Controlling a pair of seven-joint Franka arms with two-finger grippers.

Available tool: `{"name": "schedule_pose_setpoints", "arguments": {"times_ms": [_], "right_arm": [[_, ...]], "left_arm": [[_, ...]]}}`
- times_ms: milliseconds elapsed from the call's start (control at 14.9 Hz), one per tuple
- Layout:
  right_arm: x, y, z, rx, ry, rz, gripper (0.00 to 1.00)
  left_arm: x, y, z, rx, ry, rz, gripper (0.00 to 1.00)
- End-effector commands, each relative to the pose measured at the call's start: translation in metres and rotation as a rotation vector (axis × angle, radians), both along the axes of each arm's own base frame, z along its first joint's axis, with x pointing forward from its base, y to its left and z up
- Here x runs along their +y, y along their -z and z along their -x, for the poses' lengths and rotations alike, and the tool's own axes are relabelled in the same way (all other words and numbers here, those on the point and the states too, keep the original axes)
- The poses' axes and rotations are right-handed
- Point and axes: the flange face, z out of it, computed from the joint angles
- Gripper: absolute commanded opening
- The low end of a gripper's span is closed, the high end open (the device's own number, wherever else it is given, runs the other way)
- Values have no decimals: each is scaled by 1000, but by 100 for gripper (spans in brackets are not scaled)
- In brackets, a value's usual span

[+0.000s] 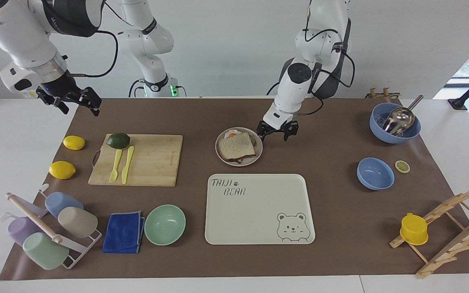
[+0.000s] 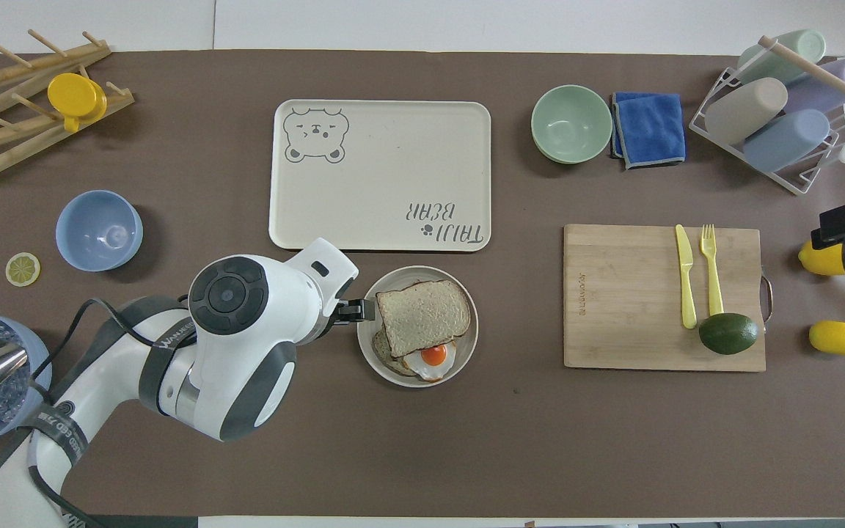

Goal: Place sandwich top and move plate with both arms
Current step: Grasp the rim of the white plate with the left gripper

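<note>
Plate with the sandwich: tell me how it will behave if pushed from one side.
The plate has a low rim, so it will likely slide, not tip. The top slice lies askew over the egg and may shift. The left tool hangs open beside it.

We see a cream bear tray (image 1: 259, 209) mid-table (image 1: 332, 252). Toward the right arm's end from it sit a mint bowl (image 1: 165, 224), a blue cloth (image 1: 123, 232) and a cutting board (image 1: 149, 160); toward the left arm's end, a blue bowl (image 1: 375, 173).
</note>
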Motion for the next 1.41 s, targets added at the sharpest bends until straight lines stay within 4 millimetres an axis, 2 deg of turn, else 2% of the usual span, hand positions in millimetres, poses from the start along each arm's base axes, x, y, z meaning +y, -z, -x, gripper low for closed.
{"name": "schedule_pose_setpoints", "arguments": {"times_ms": [0, 67, 201, 402, 536, 871, 1071, 1205, 1339], "right_arm": [[10, -6, -6, 9, -23, -5, 100], [18, -9, -5, 17, -37, -13, 100], [23, -16, -4, 13, -40, -35, 100], [15, -12, -2, 19, -25, -33, 100], [13, -12, -1, 27, -23, -25, 100], [19, -14, -1, 12, -23, -35, 100], [20, -10, 1, 30, -29, -40, 100], [19, -10, 1, 30, -28, -40, 100], [18, -10, 1, 30, -26, -40, 100]], "left_arm": [[1, 18, 18, -9, -45, 27, 95], [-1, 22, 19, -1, -61, 30, 93], [-7, 28, 22, 9, -73, 48, 87], [-6, 34, 22, 12, -85, 53, 78], [-14, 41, 27, 18, -82, 62, 73], [-17, 47, 26, 19, -103, 78, 57], [-25, 54, 31, 18, -88, 78, 50], [-25, 54, 30, 18, -90, 78, 43], [-24, 54, 30, 18, -90, 78, 31]]}}
